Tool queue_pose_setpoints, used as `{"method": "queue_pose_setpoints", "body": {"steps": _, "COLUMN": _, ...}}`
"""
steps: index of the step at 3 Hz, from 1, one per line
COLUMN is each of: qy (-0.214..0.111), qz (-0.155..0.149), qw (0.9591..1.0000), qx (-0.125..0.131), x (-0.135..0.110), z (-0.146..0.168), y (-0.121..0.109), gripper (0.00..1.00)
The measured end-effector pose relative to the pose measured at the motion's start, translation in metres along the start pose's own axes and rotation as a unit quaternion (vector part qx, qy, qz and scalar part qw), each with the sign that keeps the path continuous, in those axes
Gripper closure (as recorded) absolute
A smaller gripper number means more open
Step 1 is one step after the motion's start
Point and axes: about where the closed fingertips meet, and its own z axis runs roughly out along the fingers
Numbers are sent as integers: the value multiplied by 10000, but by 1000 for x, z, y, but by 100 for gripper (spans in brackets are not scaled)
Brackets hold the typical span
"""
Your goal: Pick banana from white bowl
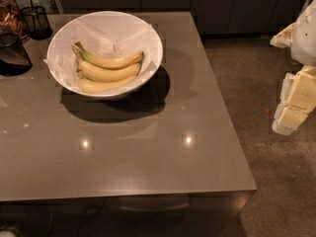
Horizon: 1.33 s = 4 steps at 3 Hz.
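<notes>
Surface (148, 152): grey-brown, glossy slab with two ceiling lights reflected in it on the near side of the bowl. It carries everything below except the arm.

White bowl (118, 94): wide, shallow, glossy, at the far left part of the surface. It is lined with crumpled white paper (106, 33).

Tool (295, 105): cream-white blocky hardware well to the right of the bowl, off the surface edge and over the floor. It is spread fully open. It holds nothing that I can see and is nowhere near the fruit.

Dark glass containers (12, 56): just left of the bowl, apart from its rim.

Bananas (108, 73): three, inside the bowl on the paper, lying side by side. Stems meet at the bowl's left; tips point to its right. They look joined at the stem, but I cannot confirm it.

Handling judgement: light, and firm enough for a modest squeeze, but the flesh bruises under a hard one. The skin is smooth and the curve may roll on the loose paper. Best hold is across the middle of the top banana (111, 60), the one farthest back in the bowl, approached from above. If they are joined, all three may lift together.

Writing, brands, labels: none legible anywhere.
</notes>
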Motion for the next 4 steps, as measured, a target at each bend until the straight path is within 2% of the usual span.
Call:
{"method": "queue_pose_setpoints", "body": {"steps": 1, "qy": -24, "qz": -54, "qw": 10000, "qx": 23, "x": -11, "z": -3, "y": -1, "gripper": 0}}
{"method": "queue_pose_setpoints", "body": {"steps": 3, "qy": 240, "qz": -576, "qw": 9979, "qx": -163, "x": -69, "z": 7, "y": -13, "gripper": 0}}
{"method": "queue_pose_setpoints", "body": {"steps": 4, "qy": 82, "qz": -613, "qw": 9981, "qx": -75, "x": -81, "z": 7, "y": -18, "gripper": 0}}
